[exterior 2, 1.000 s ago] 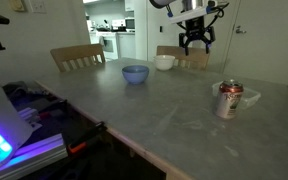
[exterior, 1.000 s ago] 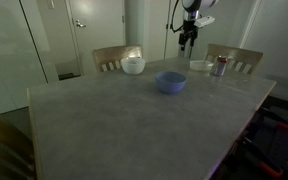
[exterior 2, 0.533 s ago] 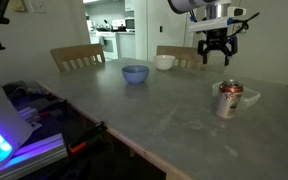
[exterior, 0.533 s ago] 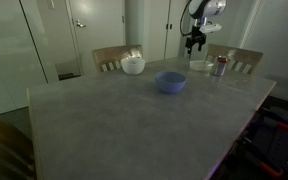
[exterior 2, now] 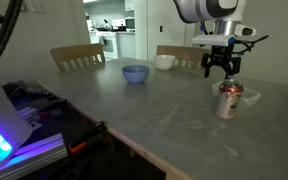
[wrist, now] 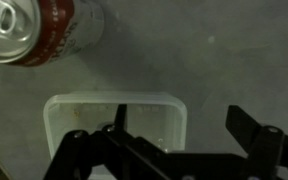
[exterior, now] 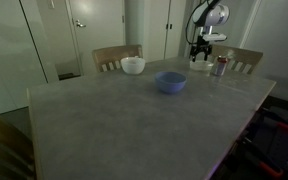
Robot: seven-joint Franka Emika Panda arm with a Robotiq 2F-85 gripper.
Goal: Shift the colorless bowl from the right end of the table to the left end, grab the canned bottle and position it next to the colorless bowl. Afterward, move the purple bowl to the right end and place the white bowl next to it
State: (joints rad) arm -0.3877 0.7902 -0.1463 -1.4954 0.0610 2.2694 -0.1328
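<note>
Just below the gripper (wrist: 179,128), whose fingers are spread wide and empty, the colorless bowl (wrist: 94,120) sits near a corner of the table (exterior 2: 134,120), the canned bottle (wrist: 44,30) just beside it.

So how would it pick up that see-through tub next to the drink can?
Probably from straight above, pinching one thin side wall of the tub, with one finger inside and one outside. The tub looks too wide and shallow to span, and its open top leaves the rim free. The wall away from the can seems safest. The open pincer hangs over that wall.
</note>
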